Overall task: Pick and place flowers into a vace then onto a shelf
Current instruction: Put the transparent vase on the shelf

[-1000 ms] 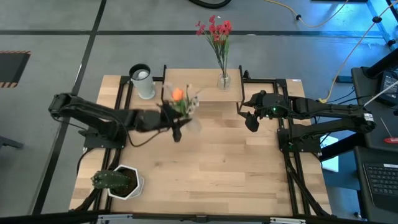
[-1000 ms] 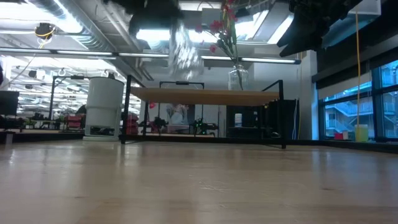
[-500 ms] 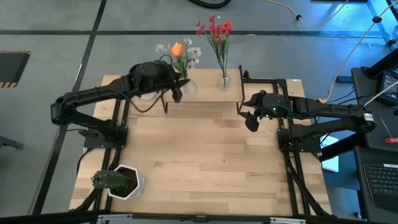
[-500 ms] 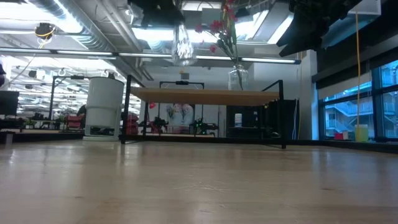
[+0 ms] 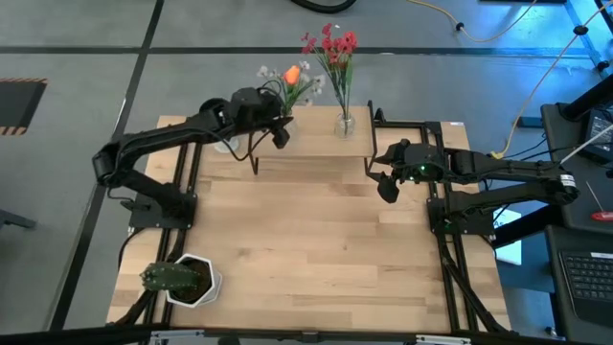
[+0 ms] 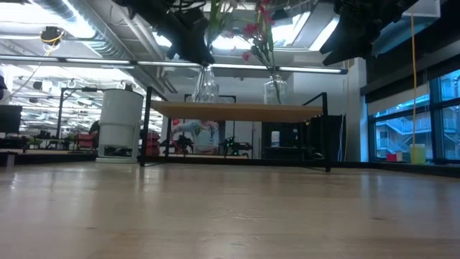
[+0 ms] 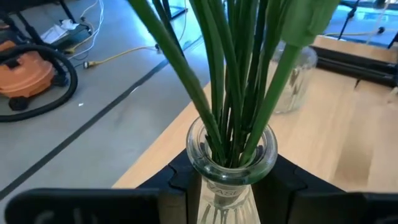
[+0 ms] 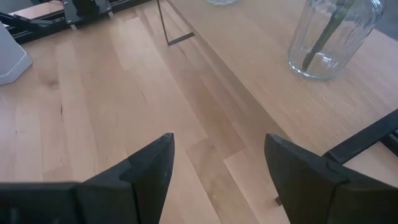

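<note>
The left gripper (image 5: 278, 132) pinched a clear glass vase (image 7: 231, 163) of green-stemmed orange and white flowers (image 5: 287, 79) over the left end of the low light-wood shelf (image 5: 316, 144), beside a second glass vase of red flowers (image 5: 343, 123). The right gripper (image 5: 383, 178) hovered spread near the shelf's right end

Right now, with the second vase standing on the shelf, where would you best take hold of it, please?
I would grip the vase of red flowers at its narrow neck, coming level from the table's open side with the right tool open. The stems rise straight up, blocking a top approach, and the ribbed glass body looks wider and slippery.
</note>
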You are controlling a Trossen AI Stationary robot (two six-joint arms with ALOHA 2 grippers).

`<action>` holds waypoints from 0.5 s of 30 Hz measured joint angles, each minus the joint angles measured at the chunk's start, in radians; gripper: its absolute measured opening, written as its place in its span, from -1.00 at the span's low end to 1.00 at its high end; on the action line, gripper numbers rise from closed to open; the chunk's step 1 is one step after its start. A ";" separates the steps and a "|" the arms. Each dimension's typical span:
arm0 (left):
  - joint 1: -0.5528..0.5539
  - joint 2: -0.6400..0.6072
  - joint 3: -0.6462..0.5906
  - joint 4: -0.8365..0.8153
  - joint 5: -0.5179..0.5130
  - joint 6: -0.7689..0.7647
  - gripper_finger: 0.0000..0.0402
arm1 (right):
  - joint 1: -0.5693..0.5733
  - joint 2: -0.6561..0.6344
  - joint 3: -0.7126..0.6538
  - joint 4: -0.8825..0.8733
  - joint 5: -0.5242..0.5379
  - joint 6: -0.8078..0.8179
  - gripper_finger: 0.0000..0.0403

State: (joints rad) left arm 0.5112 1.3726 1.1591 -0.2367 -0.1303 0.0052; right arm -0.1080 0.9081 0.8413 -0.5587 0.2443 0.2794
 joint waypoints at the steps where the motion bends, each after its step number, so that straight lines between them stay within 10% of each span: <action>1: 0.003 0.004 0.000 0.001 -0.001 0.001 -0.50 | 0.000 0.000 0.000 0.000 0.000 0.000 0.25; 15: 0.049 0.002 0.002 -0.032 0.017 0.006 -0.50 | 0.000 0.000 0.000 0.000 0.000 0.000 0.25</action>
State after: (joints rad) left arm 0.5606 1.3743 1.1610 -0.2687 -0.1131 0.0109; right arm -0.1078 0.9081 0.8413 -0.5587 0.2443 0.2793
